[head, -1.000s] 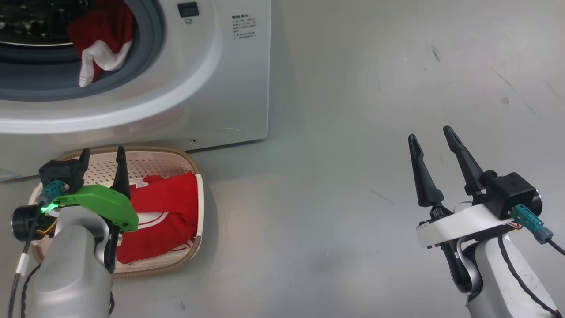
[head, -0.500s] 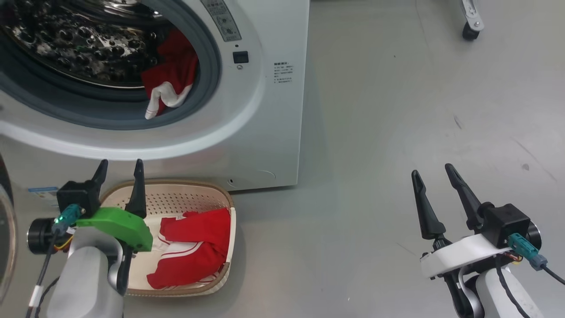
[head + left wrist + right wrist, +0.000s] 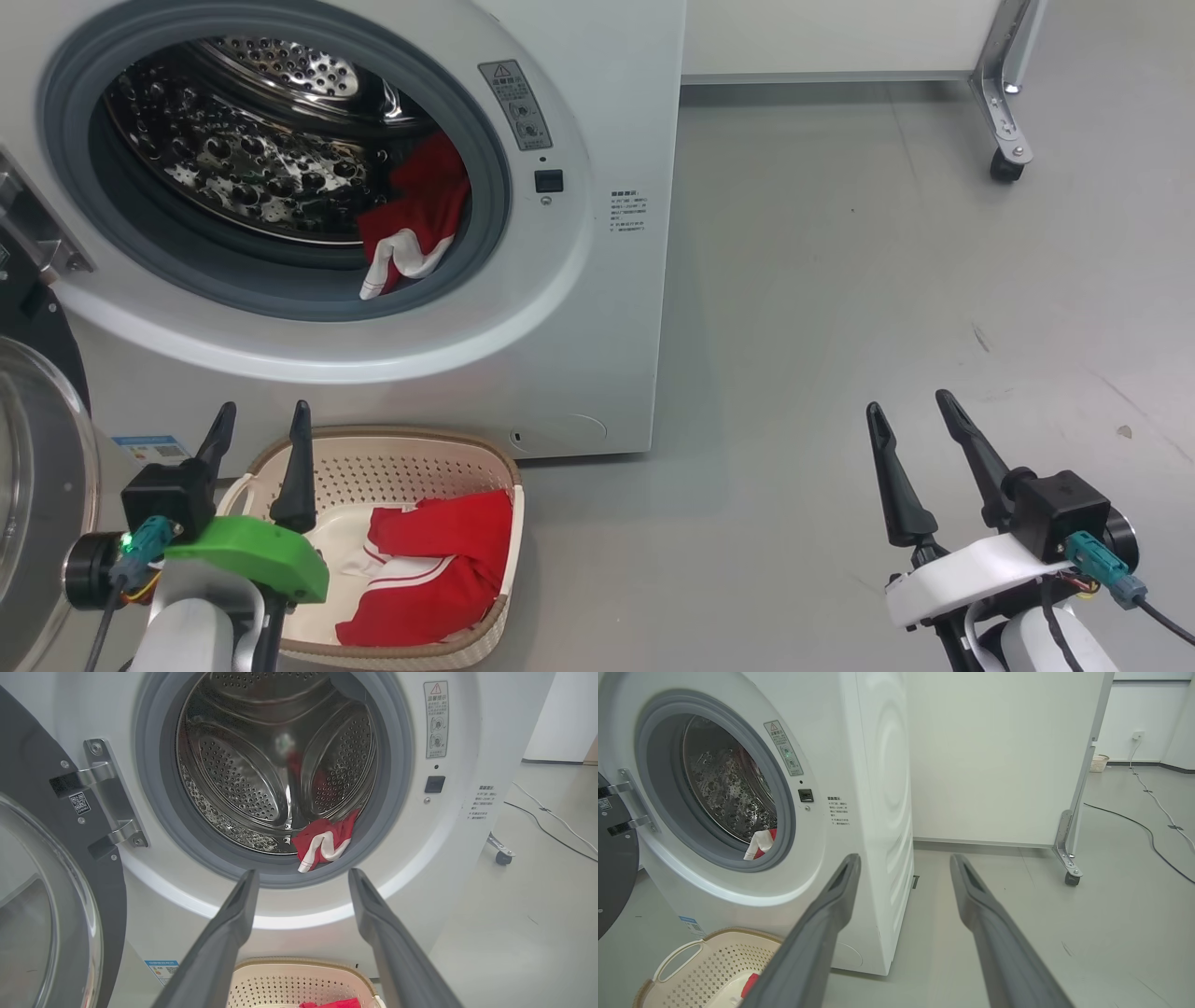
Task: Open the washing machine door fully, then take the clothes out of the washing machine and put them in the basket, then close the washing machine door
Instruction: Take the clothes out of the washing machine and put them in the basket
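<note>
The white washing machine (image 3: 597,308) (image 3: 467,868) (image 3: 878,788) stands with its door (image 3: 37,485) (image 3: 42,896) swung wide to the left. A red and white garment (image 3: 411,229) (image 3: 324,842) (image 3: 759,843) of the clothes hangs over the grey ring at the drum's lower right. More red clothes (image 3: 434,565) lie in the cream basket (image 3: 392,467) (image 3: 280,982) (image 3: 705,970) on the floor below the opening. My left gripper (image 3: 263,418) (image 3: 302,877) is open and empty above the basket's left end. My right gripper (image 3: 907,404) (image 3: 903,861) is open and empty over bare floor at the right.
Grey floor stretches to the right of the machine. A white panel on a castor foot (image 3: 1004,168) (image 3: 1071,879) stands behind it at the right. A black cable (image 3: 1143,835) runs across the floor far right. The door's hinge (image 3: 110,798) sits left of the opening.
The head camera has tilted up, so the drum opening, the door and the far panel have come into sight. Both grippers stay open and empty.
</note>
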